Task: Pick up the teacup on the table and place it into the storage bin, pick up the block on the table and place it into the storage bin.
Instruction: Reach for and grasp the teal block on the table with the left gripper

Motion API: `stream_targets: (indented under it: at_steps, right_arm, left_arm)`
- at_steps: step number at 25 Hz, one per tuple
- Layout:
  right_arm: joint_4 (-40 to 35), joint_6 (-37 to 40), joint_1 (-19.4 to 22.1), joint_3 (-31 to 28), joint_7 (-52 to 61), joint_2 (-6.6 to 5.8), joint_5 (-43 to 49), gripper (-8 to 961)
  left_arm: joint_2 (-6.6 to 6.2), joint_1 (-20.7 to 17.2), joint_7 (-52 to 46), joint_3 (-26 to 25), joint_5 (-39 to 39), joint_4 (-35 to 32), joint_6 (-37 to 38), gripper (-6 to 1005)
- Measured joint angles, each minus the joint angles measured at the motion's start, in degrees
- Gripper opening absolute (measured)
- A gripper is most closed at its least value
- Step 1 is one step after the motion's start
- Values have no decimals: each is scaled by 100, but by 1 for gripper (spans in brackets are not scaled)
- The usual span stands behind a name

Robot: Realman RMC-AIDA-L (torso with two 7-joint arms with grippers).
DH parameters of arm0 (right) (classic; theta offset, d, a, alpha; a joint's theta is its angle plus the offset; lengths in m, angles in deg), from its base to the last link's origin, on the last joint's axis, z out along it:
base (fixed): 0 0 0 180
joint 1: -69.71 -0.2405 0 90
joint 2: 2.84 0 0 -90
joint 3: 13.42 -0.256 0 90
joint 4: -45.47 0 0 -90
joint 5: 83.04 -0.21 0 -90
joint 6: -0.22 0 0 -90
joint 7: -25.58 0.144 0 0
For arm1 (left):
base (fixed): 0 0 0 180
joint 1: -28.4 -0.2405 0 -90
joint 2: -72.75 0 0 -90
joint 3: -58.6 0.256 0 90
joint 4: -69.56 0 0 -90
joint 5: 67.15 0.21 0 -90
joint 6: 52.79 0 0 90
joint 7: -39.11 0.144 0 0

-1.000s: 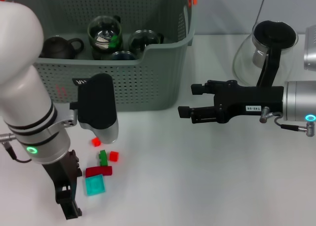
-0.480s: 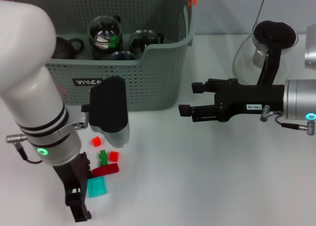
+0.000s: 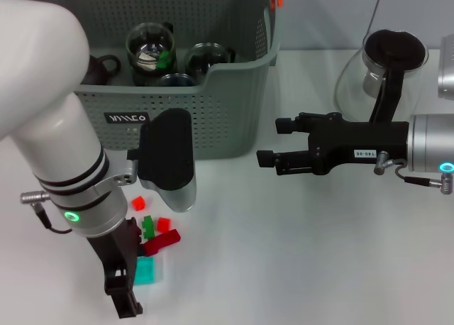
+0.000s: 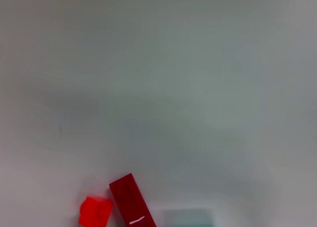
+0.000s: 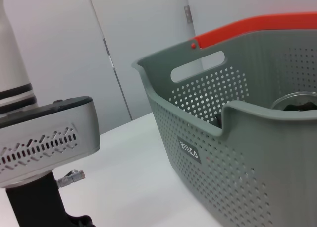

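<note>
Left arm over the blocks, teacups already in the bin.

I see my left gripper [image 3: 122, 293] low beside the small blocks on the table [image 3: 298, 254]; its jaws stand open. The dark red block [image 3: 160, 242] lies against the teal block [image 3: 145, 271], in front of the storage bin [image 3: 213, 126]. I judge them light, stiff and smooth, so I would grip the long flat sides. My right gripper [image 3: 273, 146] hovers idle, jaws apart, empty.

White tabletop [image 3: 298, 254], matte, evenly lit, soft shadows. Behind it, pale grey wall panels [image 5: 133, 48] with vertical seams; a small metal hinge [image 5: 187, 13] on one seam.
</note>
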Motion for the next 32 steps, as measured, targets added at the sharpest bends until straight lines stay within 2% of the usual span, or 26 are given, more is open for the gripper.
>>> stream_targets:
  at_steps: [18, 31, 32]
  right_arm:
    - [-9, -3, -2, -69, 0, 0, 0, 914]
    - [-8, -2, -12, -78, 0, 0, 1, 915]
    - [-8, -2, -17, -79, 0, -2, 1, 915]
  left_arm:
    - [-8, -30, 60, 150, -8, 35, -186, 933]
    - [-23, -36, 52, 198, 61, 98, -387, 825]
    - [-25, -24, 32, 197, 78, 111, -401, 795]
